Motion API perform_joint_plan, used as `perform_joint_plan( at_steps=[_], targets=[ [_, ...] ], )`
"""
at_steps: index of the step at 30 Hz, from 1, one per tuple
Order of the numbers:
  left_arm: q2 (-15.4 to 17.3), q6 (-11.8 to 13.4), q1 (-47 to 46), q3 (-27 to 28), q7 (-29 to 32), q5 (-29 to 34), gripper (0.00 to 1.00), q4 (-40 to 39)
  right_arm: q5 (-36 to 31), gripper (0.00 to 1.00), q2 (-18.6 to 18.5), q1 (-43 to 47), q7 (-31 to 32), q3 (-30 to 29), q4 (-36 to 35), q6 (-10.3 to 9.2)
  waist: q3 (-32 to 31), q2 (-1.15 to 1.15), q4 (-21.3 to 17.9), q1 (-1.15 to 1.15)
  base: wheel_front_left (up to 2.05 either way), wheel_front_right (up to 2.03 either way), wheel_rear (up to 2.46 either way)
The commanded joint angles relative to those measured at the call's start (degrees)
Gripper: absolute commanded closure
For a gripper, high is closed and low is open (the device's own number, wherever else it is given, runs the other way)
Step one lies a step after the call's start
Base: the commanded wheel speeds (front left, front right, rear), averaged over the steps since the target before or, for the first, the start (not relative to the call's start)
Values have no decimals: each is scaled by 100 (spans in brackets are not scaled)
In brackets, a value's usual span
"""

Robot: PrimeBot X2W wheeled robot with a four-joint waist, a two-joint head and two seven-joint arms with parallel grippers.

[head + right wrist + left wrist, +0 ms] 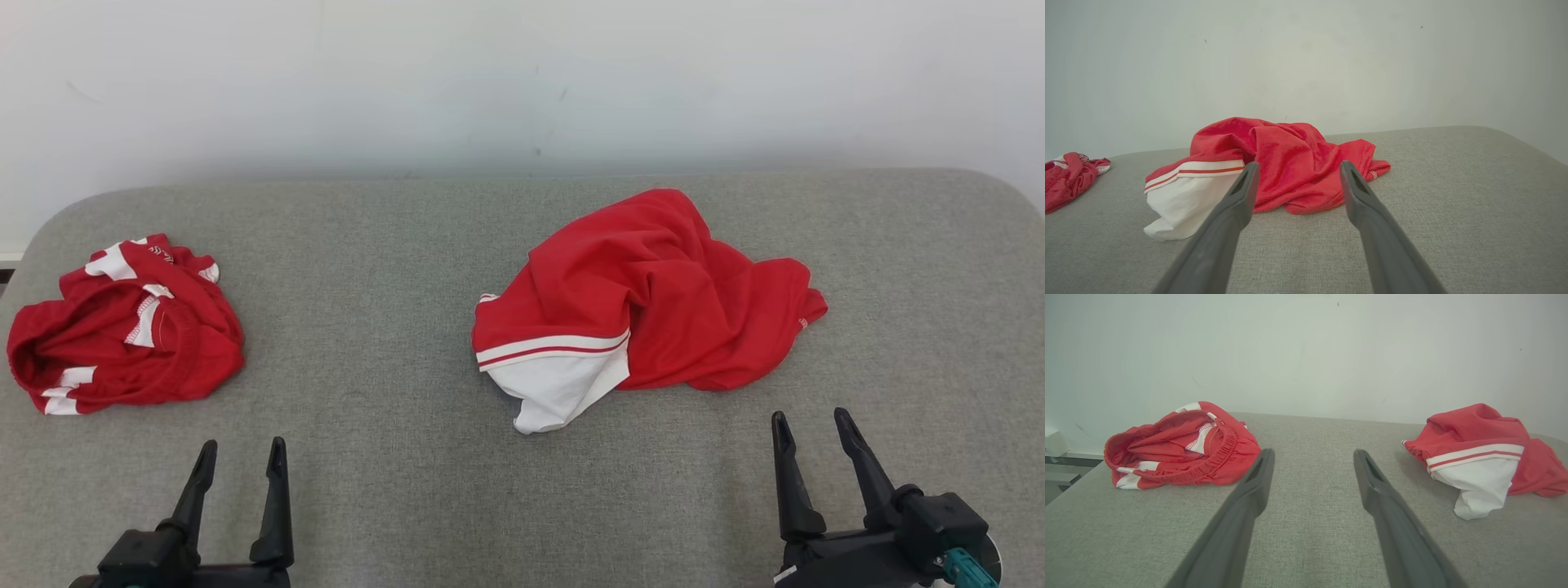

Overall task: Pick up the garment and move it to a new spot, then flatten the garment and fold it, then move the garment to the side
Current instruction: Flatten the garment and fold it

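"Garment first: where does it lie?"

"Crumpled in a heap on the grey padded surface, a little right of the middle. It is red, with a white panel and a red stripe turned toward the robot."

"And the grippers?"

"The left gripper is at the near left, its fingers spread with nothing between them. The right gripper is at the near right, likewise spread and empty, pointing at the heap but apart from it."

"Anything else there?"

"A second red-and-white heap with an elastic waistband lies at the far left, well apart from the first."
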Motion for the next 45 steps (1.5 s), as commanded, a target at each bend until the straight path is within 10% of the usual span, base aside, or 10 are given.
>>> perform_joint_plan(
  at_steps=[1, 23, 45],
  targets=[
    [-21, -5, -51, 14, -5, 4, 0, 14, 10, 0, 0, -11, -3, 4, -3, -12, 9, 0, 1, 0, 0, 0, 0],
    [287, -39, -1203, -721, -5, -137, 0, 482, 72, 0, 7, -414, -3, 197, 29, -12, 544, 0, -735, 0, 0, 0, 0],
    [1005, -41, -2794, -2520, -5, -1425, 0, 2763, 255, 0, 89, -741, -3, 237, -47, -12, 1328, 0, -1694, 0, 0, 0, 0]
  ],
)
